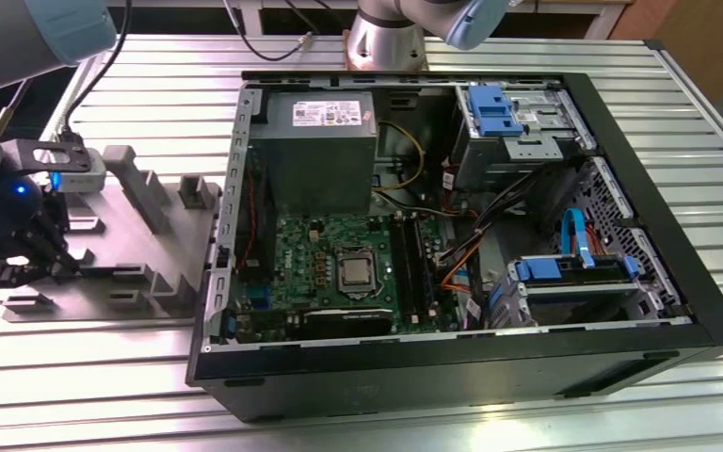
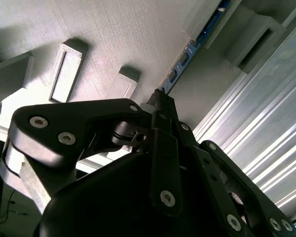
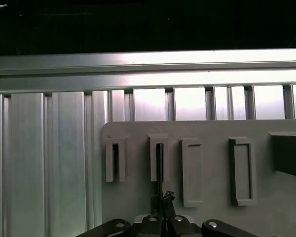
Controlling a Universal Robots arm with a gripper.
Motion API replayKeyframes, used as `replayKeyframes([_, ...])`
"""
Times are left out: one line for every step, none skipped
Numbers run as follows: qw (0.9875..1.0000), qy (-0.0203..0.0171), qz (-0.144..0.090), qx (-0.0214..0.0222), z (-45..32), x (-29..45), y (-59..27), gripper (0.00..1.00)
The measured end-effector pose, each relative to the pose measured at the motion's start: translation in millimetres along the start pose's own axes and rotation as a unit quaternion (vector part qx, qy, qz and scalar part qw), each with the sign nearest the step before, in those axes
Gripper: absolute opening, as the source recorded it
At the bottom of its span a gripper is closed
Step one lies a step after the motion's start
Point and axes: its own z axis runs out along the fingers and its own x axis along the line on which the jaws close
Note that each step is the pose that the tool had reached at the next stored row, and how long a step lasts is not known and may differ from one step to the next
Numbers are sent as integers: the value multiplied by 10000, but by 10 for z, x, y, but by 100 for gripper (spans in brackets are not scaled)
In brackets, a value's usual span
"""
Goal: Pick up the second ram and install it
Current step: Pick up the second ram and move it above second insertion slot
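Pickup is the step in hand, judging by where the arm works. In the exterior view, the black linkage gripper hangs low over the grey plastic fixture with its upright blocks, at the exterior view's left on the ribbed aluminium table. The open black computer case sits in the middle of the frame, its green circuit board well apart from the gripper.

In the second wrist view, the second ram, a thin dark blue-black memory stick seen edge-on, runs away from the gripper across the fixture. The fingertips look drawn together on its near end.

In the first wrist view, the stick stands in a slotted grey block of the fixture, with the gripper closed about its edge. It is not yet lifted out. Freeing it calls for a straight pull along the slot without twist, since so thin a card could bind or flex.
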Motion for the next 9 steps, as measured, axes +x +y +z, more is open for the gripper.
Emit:
replayKeyframes([10000,0,0,0,-1,0,0,11])
replayKeyframes([10000,0,0,0,-12,0,1,11])
replayKeyframes([10000,0,0,0,-35,-1,2,11])
replayKeyframes([10000,0,0,-1,-62,-2,2,11])
replayKeyframes([10000,0,0,0,-94,-3,4,11])
replayKeyframes([10000,0,0,0,-125,-4,5,11])
replayKeyframes([10000,0,0,0,-156,-5,6,11])
replayKeyframes([10000,0,0,0,-187,-6,7,11])
replayKeyframes([10000,0,0,0,-221,-7,8,11])
